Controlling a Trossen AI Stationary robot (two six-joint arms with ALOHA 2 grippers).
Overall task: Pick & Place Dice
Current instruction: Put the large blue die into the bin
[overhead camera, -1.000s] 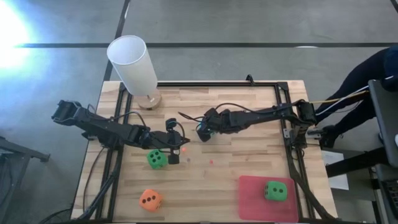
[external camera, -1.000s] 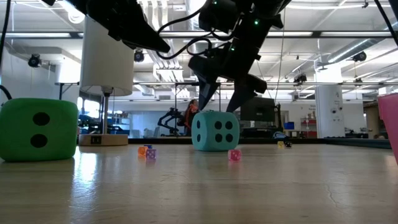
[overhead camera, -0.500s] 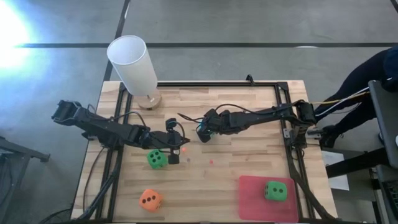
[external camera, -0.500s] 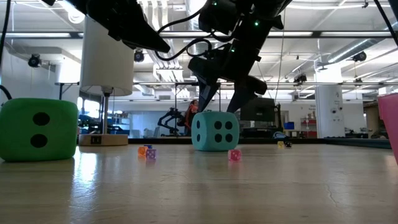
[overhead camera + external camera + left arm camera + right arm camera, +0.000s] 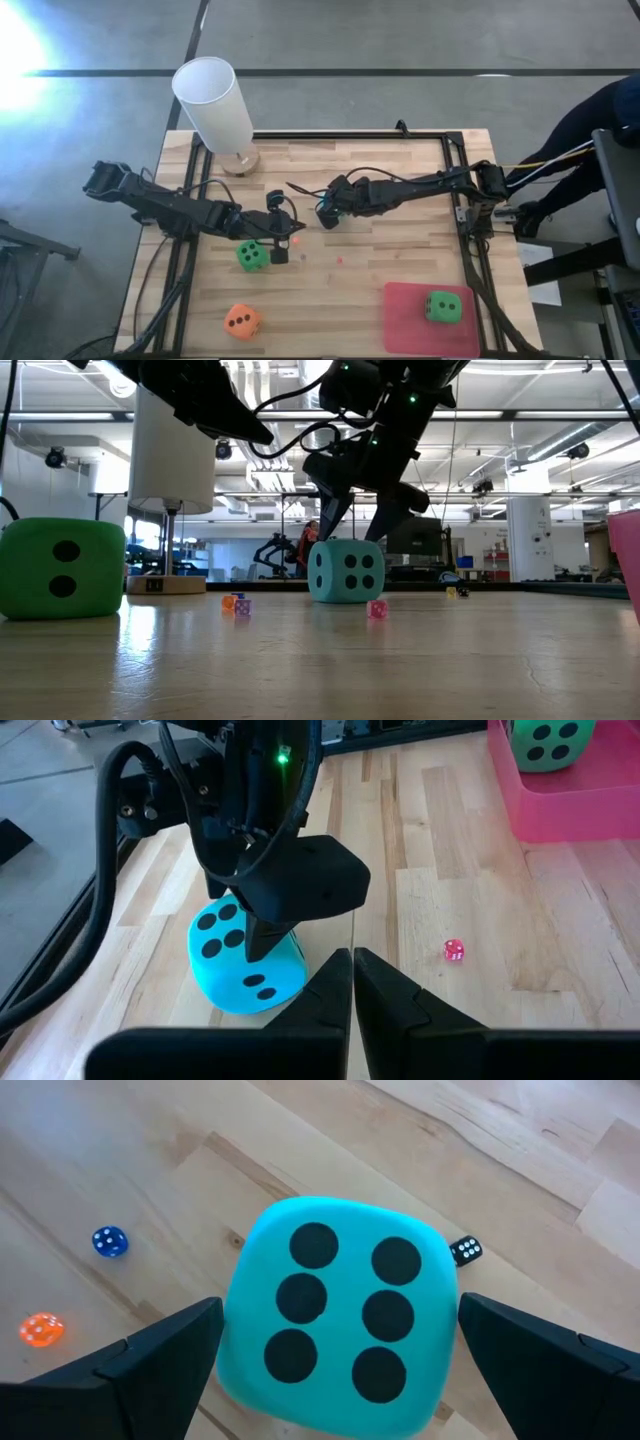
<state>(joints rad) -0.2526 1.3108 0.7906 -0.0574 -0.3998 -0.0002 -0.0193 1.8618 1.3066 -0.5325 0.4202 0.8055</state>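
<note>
**Right gripper poised over the teal die**

Here the right gripper (image 5: 340, 1370) hangs directly above the teal die (image 5: 340, 1315), fingers spread wide on either side of it, apparently not touching. The die sits on the table (image 5: 400, 250) near its middle, six pips up. The right arm reaches in low. The left gripper (image 5: 352, 982), fingers pressed together, waits just beside.

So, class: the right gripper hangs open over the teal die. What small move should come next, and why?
Probably lower the right gripper a little, then close. Its open fingers flank the teal die, which sits on the table ungripped, showing six pips. The pink tray already holds one green die.
</note>
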